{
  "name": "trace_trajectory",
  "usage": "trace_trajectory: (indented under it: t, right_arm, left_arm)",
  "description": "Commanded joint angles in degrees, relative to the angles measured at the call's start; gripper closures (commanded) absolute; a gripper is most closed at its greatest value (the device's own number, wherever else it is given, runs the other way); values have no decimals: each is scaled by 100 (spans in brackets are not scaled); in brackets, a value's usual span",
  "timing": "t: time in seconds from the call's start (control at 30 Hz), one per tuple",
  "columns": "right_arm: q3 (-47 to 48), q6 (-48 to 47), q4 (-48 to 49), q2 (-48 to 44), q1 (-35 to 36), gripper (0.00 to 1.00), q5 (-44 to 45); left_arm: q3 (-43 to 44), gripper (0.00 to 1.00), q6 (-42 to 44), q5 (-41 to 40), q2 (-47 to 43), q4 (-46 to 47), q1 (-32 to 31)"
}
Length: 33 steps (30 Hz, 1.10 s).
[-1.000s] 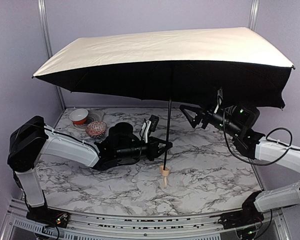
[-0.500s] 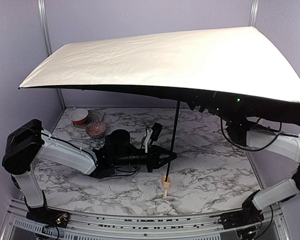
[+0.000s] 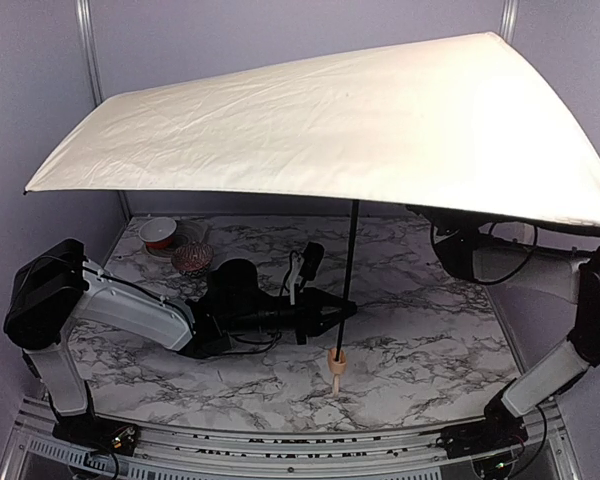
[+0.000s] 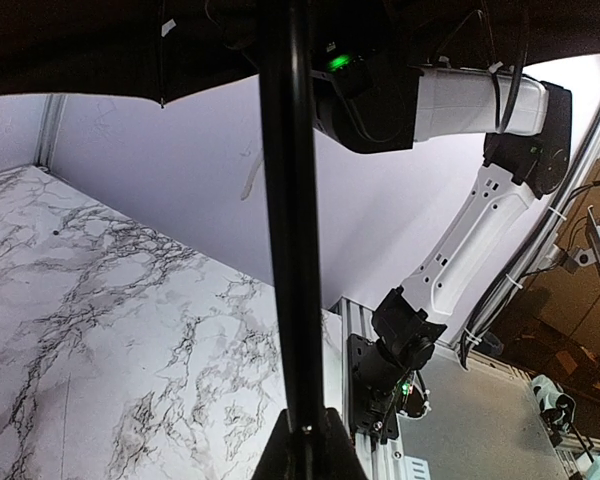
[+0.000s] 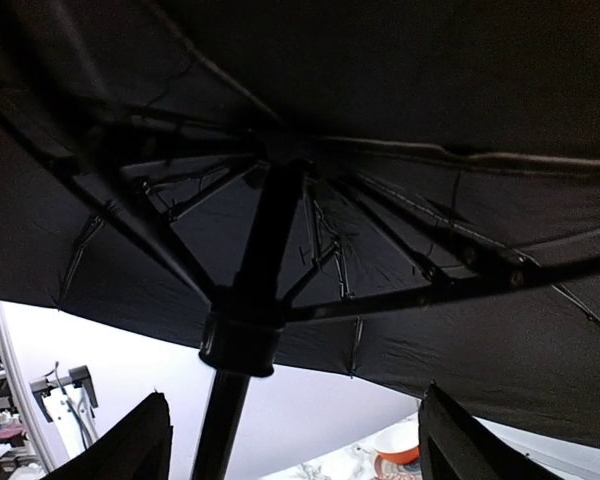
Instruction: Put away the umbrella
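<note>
Open umbrella (image 3: 360, 120) is held upright, knob handle (image 3: 335, 362) down above the marble table (image 3: 420, 340). My left claw (image 3: 340, 312) pinches its shaft low down. My right claw (image 5: 292, 400) is spread wide beneath the black underside, near the rib hub.

Overhead view: soft light from above falls on the cream top of the umbrella (image 3: 330, 120), which is bright, with a washed-out patch of glare on its right side. The marble table (image 3: 420, 340) beneath lies in diffuse shade with no hard-edged shadow.

My left wrist view: the shaft (image 4: 290, 250) is backlit by the pale wall (image 4: 180, 180) and reads as a near-black, slightly soft silhouette.

My right wrist view: dim, with the black underside swallowing detail. My right fingers (image 5: 140, 445) are dark shapes, possibly out of focus.
</note>
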Motion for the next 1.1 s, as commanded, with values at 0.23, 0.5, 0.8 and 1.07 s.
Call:
trace_trajectory:
  t: [0.23,0.5,0.8,1.07]
  right_arm:
    - [628,986,1099,553,-39,30,140]
    - [751,1049,1021,677,10,40,328]
    - [879,1171,1023,824,82,59,362]
    - [807,1207,1016,906,142,50,285]
  left_arm:
    - [32,100,263,65,-200,625,-39]
    - [30,100,295,15,-185,621,-39]
    - [-14,100,315,-58,-205,627,-39]
    - [27,100,342,-53,-206,621,-39]
